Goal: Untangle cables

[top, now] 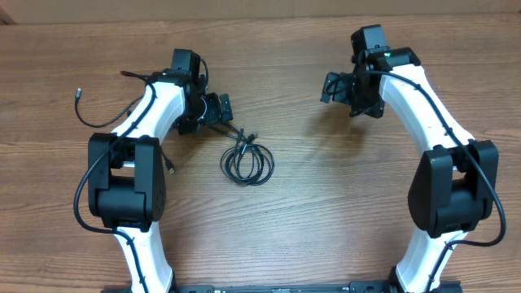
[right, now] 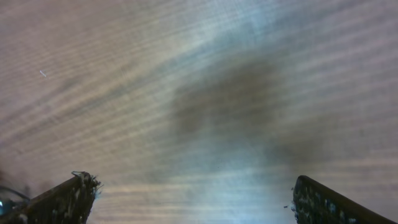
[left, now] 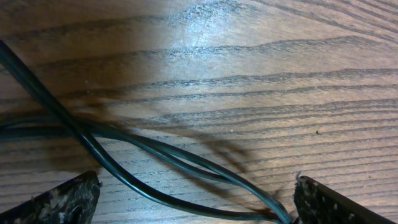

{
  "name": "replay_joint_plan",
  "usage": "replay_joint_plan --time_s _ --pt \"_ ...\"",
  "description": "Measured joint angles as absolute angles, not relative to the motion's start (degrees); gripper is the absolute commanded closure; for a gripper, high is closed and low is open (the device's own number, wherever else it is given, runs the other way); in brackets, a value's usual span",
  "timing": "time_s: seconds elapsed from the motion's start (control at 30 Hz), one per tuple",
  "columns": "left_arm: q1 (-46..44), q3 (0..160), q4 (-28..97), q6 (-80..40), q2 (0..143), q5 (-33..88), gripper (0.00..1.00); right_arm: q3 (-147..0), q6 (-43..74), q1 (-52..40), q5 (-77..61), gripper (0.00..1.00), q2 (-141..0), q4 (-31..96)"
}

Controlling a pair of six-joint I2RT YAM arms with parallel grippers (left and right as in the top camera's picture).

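Note:
The cables [top: 247,160] are thin black cords lying in a small coil of loops on the wooden table at centre left, with plug ends sticking out at the coil's top. My left gripper [top: 218,111] is open, low over the table just up-left of the coil. In the left wrist view several black cable strands [left: 155,158] run across the wood between the spread fingers [left: 198,202], untouched by them. My right gripper [top: 346,91] is open and empty at the upper right, far from the coil; its wrist view shows only blurred bare wood between its fingers [right: 194,199].
Another thin black cord with a small plug end [top: 79,94] trails at the far left by the left arm. A small plug [top: 170,168] lies beside the left arm's elbow. The table's far edge [top: 260,18] runs along the top.

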State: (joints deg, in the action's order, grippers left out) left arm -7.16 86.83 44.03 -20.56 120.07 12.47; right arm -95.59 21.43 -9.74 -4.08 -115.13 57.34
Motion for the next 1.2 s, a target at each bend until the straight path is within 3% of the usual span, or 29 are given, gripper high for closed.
replay_joint_plan --time_s 0.23,0.5,0.57,0.63,0.7,0.73,0.77,0.8,1.03,1.2 --pt "-7.16 86.83 43.64 -20.58 120.07 12.47 0.0 -95.53 23.83 -9.74 -6.24 0.0 -115.13 50.06" --pt "-7.16 86.83 43.62 -20.56 120.07 12.4 0.0 -95.53 30.13 -9.74 -23.38 0.02 -115.13 50.04" --pt "-7.16 86.83 43.64 -20.58 120.07 12.21 0.0 -95.53 31.16 -9.87 -26.2 0.23 -115.13 50.35" --pt "-7.16 86.83 43.59 -20.58 120.07 12.19 0.01 -95.5 31.92 -10.46 -27.49 0.57 -115.13 51.68" --pt "-7.16 86.83 43.53 -20.58 120.07 12.16 0.0 -95.29 31.99 -11.57 -27.4 0.66 -115.13 51.94" --pt "-7.16 86.83 43.48 -20.58 120.07 12.12 0.01 -94.98 32.4 -13.15 -26.81 0.62 -115.13 52.38" --pt "-7.16 86.83 43.44 -20.56 120.07 11.99 0.0 -94.67 32.6 -14.31 -26.57 0.51 -115.13 52.6" --pt "-7.16 86.83 43.46 -20.58 120.07 11.99 0.01 -94.39 32.69 -15.88 -26.24 0.5 -115.13 52.75" --pt "-7.16 86.83 43.44 -20.56 120.07 11.92 0.0 -94.13 32.99 -22.81 -27.66 0.46 -115.13 47.0" --pt "-7.16 86.83 43.44 -20.51 120.07 11.77 0.0 -94.11 32.93 -24.14 -25.93 0.44 -115.13 53.12"
